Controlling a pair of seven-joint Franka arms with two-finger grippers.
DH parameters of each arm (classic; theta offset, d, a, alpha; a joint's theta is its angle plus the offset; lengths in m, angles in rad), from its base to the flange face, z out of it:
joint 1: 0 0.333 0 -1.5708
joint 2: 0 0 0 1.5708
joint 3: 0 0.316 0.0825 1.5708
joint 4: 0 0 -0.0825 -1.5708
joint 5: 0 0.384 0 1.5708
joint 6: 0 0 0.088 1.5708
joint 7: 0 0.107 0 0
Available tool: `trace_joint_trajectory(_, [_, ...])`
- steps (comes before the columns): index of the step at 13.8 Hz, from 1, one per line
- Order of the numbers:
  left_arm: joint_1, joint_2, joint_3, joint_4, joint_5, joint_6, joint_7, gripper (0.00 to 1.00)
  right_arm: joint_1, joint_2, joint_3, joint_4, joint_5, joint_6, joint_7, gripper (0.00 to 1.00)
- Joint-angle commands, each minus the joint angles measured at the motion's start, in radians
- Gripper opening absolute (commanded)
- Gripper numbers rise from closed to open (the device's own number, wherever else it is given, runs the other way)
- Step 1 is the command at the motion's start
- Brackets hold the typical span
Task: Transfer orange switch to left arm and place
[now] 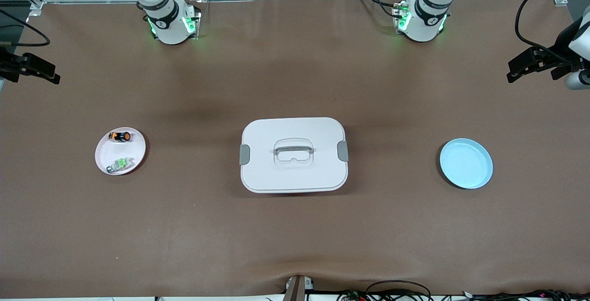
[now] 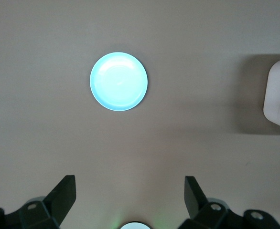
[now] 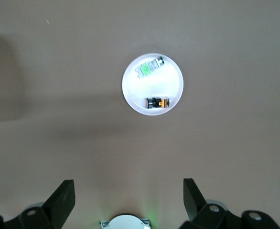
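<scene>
The orange switch (image 1: 120, 136) lies on its side in a small white plate (image 1: 99, 153) toward the right arm's end of the table. In the right wrist view the switch (image 3: 158, 102) and plate (image 3: 128, 88) show far below my right gripper (image 3: 126, 182), which is open and empty, high over the table. The white lidded box (image 1: 293, 172) stands in the middle of the table. My left gripper (image 2: 129, 180) is open and empty, high over the table near a light blue plate (image 2: 118, 81); the box's edge (image 2: 278, 95) shows at that view's side. Both grippers show in the front view.
A small green-and-silver switch (image 1: 119, 165) shares the white plate, nearer the front camera than the orange one; it also shows in the right wrist view (image 3: 148, 67). The light blue plate (image 1: 465, 163) sits toward the left arm's end. My black grippers are at the table's ends.
</scene>
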Motion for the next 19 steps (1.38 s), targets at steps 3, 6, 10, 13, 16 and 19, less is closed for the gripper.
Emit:
trace_joint_trajectory(3, [0.004,0.005,-0.001,0.021,0.009,-0.019,0.025,1.00,-0.079,-0.007,0.006,-0.197,-0.005,0.179,-0.084,1.00])
trace_joint_trajectory(6, [0.004,0.005,-0.001,0.021,0.011,-0.019,0.025,1.00,-0.099,-0.007,0.007,-0.293,-0.005,0.291,-0.106,1.00])
trace_joint_trajectory(10, [0.004,0.002,-0.001,0.021,0.011,-0.024,0.025,1.00,-0.100,-0.010,0.007,-0.412,-0.004,0.424,-0.106,1.00])
trace_joint_trajectory(13, [0.004,0.002,0.001,0.024,0.009,-0.024,0.025,1.00,-0.103,-0.004,0.006,-0.515,-0.004,0.571,-0.106,1.00])
trace_joint_trajectory(16, [0.004,0.002,0.001,0.024,0.009,-0.024,0.025,1.00,-0.120,0.026,0.007,-0.564,-0.004,0.656,-0.134,1.00])
trace_joint_trajectory(19, [0.005,0.002,0.001,0.024,0.009,-0.024,0.025,1.00,-0.159,0.103,0.009,-0.566,0.010,0.745,-0.205,1.00])
